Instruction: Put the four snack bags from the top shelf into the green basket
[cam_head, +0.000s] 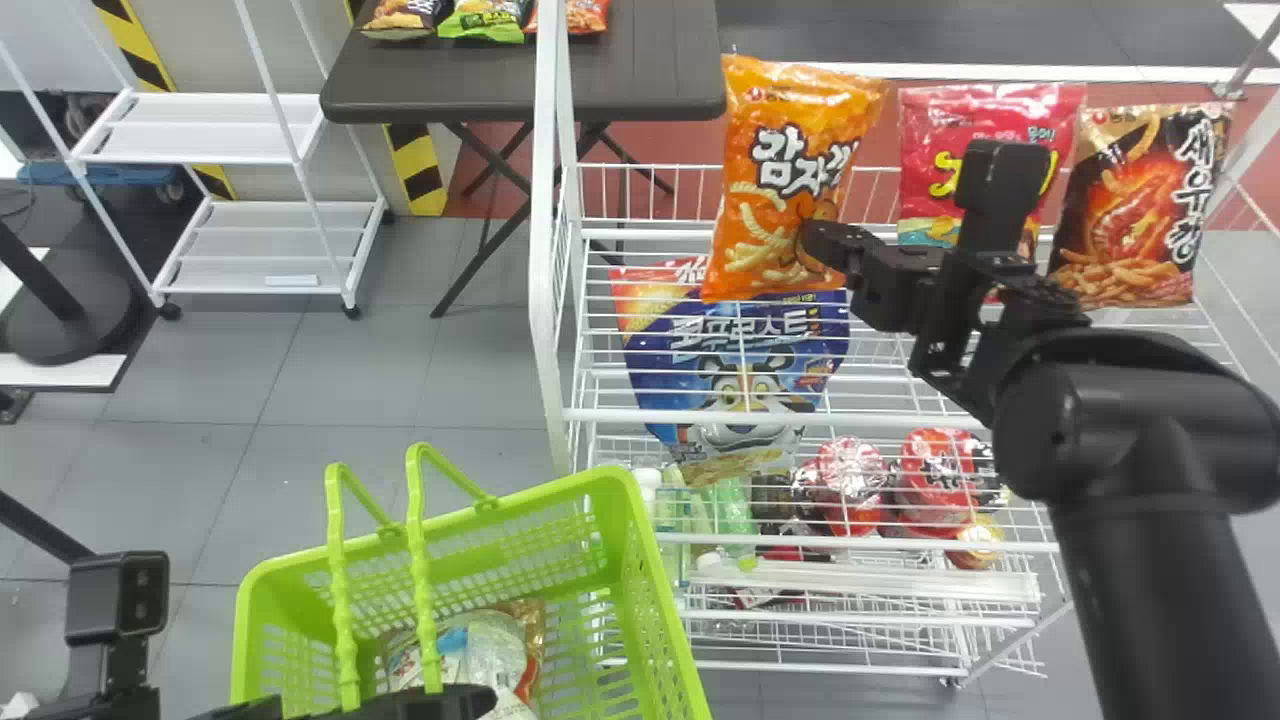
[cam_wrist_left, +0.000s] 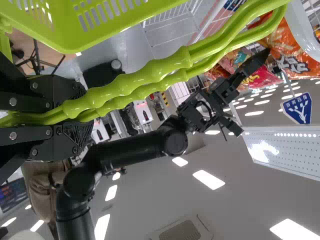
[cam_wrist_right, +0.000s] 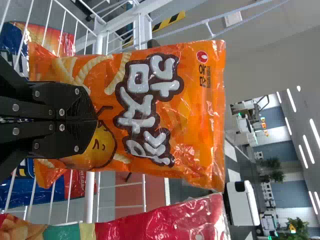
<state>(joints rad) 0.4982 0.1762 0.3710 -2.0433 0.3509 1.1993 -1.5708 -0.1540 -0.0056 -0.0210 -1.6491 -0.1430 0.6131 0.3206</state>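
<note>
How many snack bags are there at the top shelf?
3: an orange bag at the left, a pink bag in the middle, a dark bag at the right. Others may hide behind.

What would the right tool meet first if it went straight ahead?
Most likely the orange snack bag, directly ahead of the right tool; how near it is, or whether they already touch, is unclear.

I couldn't see the patch of orange bag (cam_head: 765, 215) behind my right tool (cam_head: 822, 243), and my arm hid part of the pink bag (cam_head: 935, 120). The top of the blue bag (cam_head: 745, 340) was partly covered by the orange one. The picture's upper edge cut off the snacks (cam_head: 485, 20) on the far desk (cam_head: 645, 80). Below, the green basket (cam_head: 655, 600) ran out of frame, its handles (cam_head: 340, 580) and my left tool (cam_head: 440, 700) masking some contents I couldn't identify.
</note>
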